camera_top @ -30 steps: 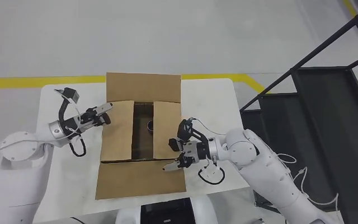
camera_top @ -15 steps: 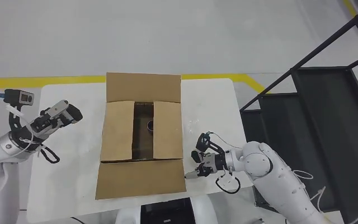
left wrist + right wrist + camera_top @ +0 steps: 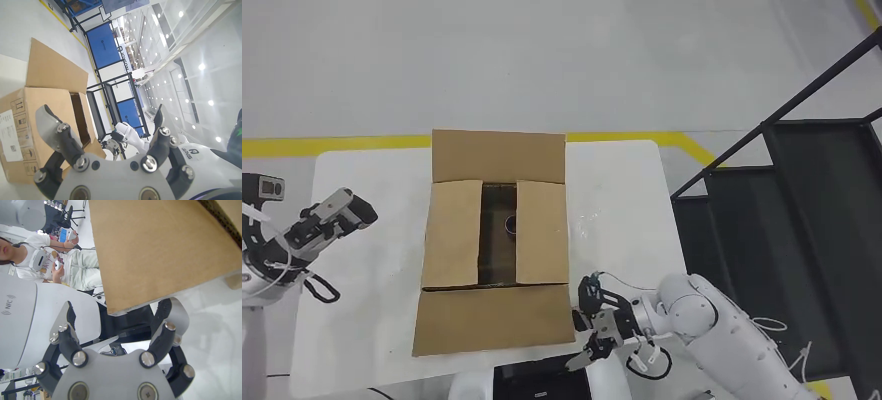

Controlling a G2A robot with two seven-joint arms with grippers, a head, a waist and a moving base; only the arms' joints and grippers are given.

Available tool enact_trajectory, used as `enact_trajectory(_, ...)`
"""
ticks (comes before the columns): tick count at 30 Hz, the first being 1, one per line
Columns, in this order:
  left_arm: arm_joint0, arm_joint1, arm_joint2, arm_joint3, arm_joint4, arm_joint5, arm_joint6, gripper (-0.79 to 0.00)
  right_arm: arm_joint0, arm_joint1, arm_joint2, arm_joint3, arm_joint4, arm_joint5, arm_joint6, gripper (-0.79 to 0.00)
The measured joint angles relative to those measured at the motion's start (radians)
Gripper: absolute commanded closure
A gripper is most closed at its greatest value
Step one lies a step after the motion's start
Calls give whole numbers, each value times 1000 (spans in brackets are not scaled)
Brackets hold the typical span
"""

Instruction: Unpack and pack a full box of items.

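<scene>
A cardboard box (image 3: 452, 250) stands mid-table. Its far flap (image 3: 499, 156) and near flap (image 3: 492, 318) lie spread out, and the two side flaps are folded partly over the opening. A dark round item (image 3: 510, 225) shows in the gap between them. My left gripper (image 3: 340, 213) hovers open and empty over the table's left edge, well away from the box (image 3: 37, 109); its fingers (image 3: 49, 117) hold nothing. My right gripper (image 3: 585, 335) is open and empty at the table's near edge, just beside the near flap's right corner (image 3: 151, 256).
The white table (image 3: 622, 200) has bare room on both sides of the box. A dark metal stair frame (image 3: 802, 180) stands off the table's right. A yellow floor line (image 3: 322, 145) runs behind the table.
My left gripper drew back leftwards from the box's left side flap to the table's edge. My right gripper left the right side flap and moved to the near flap's corner.
</scene>
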Motion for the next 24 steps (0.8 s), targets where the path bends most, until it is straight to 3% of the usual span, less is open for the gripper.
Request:
enact_trajectory(6, 13, 0, 8, 2, 7, -4, 14, -785, -5, 20, 18, -54, 65, 1, 5, -785)
enact_trajectory(16, 27, 1, 13, -2, 28, 7, 24, -785, 73, 36, -52, -90, 205, -18, -16, -785)
enact_trajectory(24, 23, 3, 18, -4, 44, 14, 28, -785, 147, 22, -72, -49, 195, 15, -160, -785)
